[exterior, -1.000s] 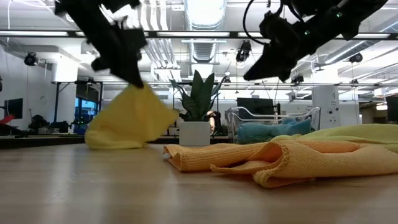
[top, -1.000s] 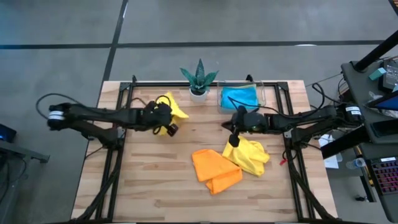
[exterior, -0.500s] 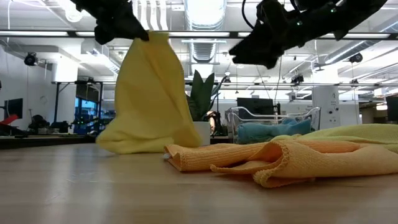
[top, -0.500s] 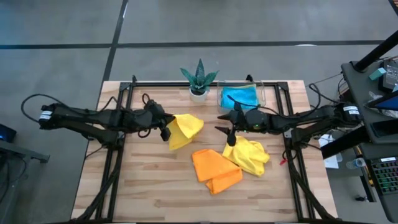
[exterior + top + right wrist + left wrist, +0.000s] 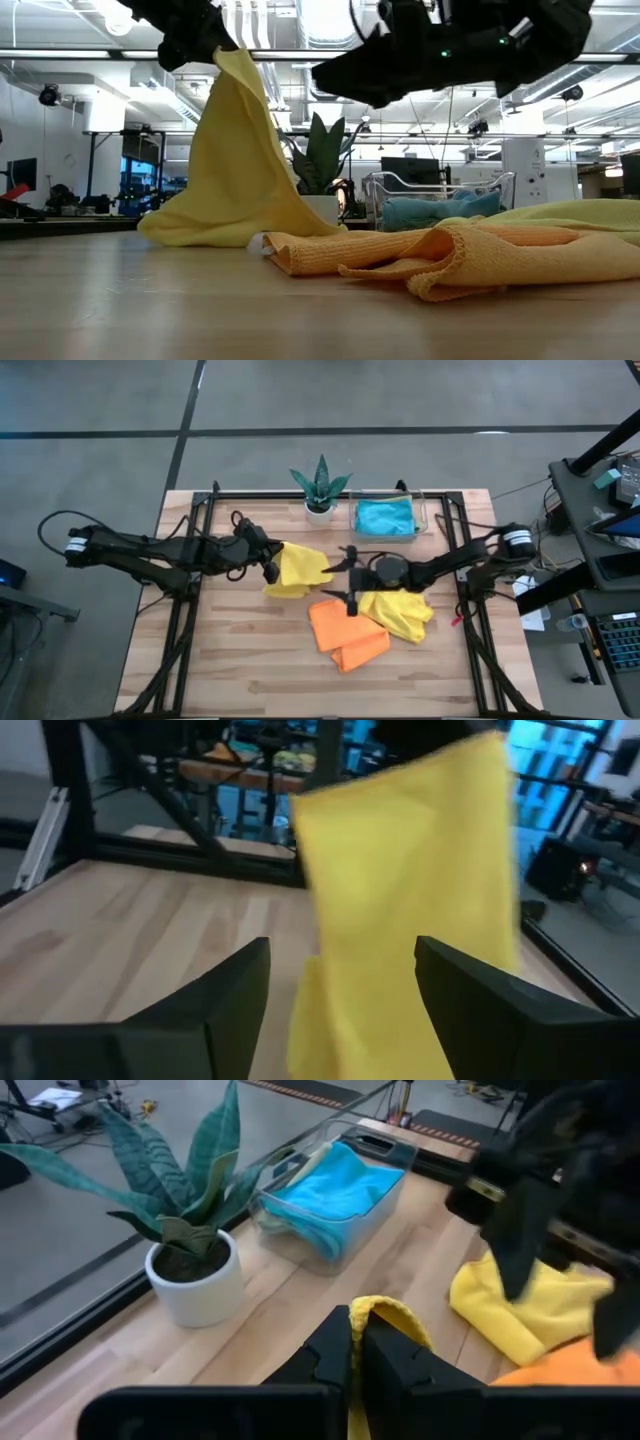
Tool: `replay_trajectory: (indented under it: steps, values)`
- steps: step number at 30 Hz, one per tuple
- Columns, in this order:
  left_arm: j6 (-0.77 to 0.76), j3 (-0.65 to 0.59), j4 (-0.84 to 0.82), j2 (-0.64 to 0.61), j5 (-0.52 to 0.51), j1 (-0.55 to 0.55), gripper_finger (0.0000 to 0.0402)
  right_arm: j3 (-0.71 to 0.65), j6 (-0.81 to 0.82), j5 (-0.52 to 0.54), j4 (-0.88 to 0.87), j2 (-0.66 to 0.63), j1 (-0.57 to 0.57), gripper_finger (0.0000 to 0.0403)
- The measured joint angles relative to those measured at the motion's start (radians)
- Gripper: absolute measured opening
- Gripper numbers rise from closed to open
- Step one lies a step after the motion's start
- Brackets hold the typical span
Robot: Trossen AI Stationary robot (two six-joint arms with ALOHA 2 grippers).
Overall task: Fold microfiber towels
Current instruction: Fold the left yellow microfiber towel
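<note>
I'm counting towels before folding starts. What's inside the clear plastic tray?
The clear plastic tray holds a sky blue towel, bunched and filling most of it. Whether anything lies beneath that towel cannot be seen.

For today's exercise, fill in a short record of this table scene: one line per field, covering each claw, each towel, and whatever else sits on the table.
left claw: shut on a corner of the lifted yellow towel
right claw: open, holding nothing, facing the lifted yellow towel
second yellow towel: crumpled on the table
orange towel: loosely folded, beside the second yellow towel
blue towel: inside the clear tray
potted plant: upright at the table's far edge, beside the tray
</note>
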Motion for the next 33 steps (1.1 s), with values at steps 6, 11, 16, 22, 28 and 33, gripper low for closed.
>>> replay_trajectory:
  steps: [6,11,16,22,28,33]
  values:
    - [0.002,0.0,0.012,-0.001,-0.002,0.0,0.0,0.127,-0.036,0.072,-0.005,0.134,0.024,0.0236]
    - [0.003,0.0,0.013,-0.001,-0.002,0.0,0.0,0.221,-0.047,0.074,-0.003,0.222,0.024,0.0235]
    - [0.006,0.0,0.013,-0.001,-0.002,0.0,0.0,0.313,-0.096,0.181,-0.039,0.3,0.022,0.0235]
    - [0.008,0.0,0.005,-0.001,0.001,0.0,0.0,0.381,-0.148,0.313,-0.156,0.31,0.024,0.0196]
    - [0.029,-0.001,0.006,-0.001,0.001,0.0,0.0,0.424,-0.152,0.333,-0.24,0.306,0.024,0.0044]
    - [0.078,-0.001,-0.024,-0.002,0.003,0.0,0.0,0.473,-0.162,0.334,-0.375,0.3,0.024,0.0011]
